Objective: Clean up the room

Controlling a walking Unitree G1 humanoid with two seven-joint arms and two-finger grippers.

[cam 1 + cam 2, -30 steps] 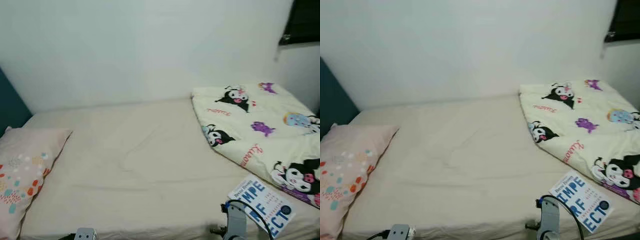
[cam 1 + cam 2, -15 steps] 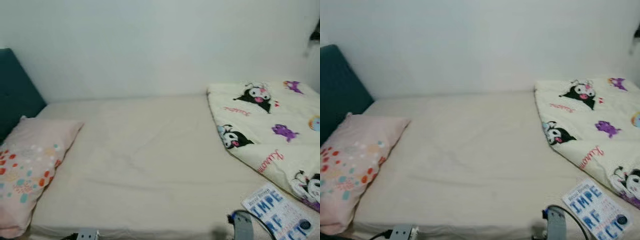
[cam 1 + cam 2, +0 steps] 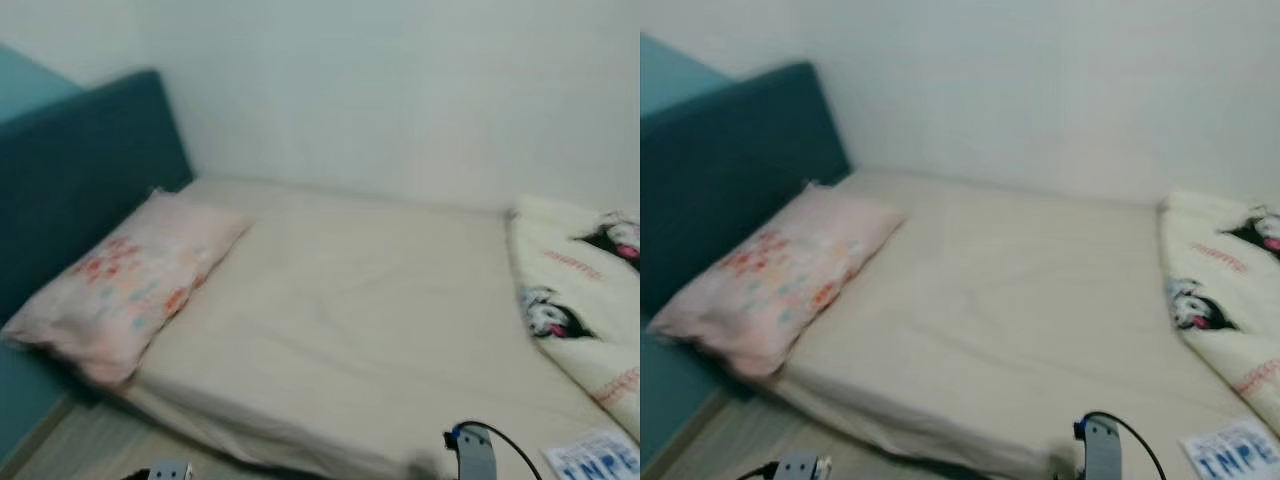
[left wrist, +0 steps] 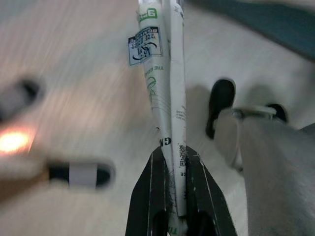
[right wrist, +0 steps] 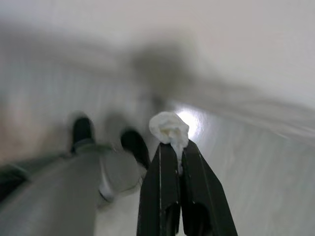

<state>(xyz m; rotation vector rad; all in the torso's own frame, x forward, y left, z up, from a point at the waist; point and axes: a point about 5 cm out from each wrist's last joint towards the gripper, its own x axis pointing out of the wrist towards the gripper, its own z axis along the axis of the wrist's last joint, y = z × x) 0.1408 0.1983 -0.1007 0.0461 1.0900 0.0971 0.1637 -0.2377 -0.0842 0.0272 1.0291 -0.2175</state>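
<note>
In the left wrist view my left gripper is shut on a long folded white wrapper with green print, which sticks out past the fingertips above a blurred floor. My right gripper is shut on a small crumpled white tissue wad, also above the floor. Ahead stands a bed with a cream sheet. On it lie a pink dotted pillow at the left, a cartoon-print blanket at the right, and a white book with blue letters at the near right corner.
A teal headboard rises at the bed's left end, against a light blue wall. Pale wood floor shows at the lower left. Both silver arms hang low at the frame's bottom. My black feet show below the grippers.
The camera has swung to the left: headboard and pillow now fill the left side, and blanket and book have slid to the right edge. Nothing on the bed has moved.
</note>
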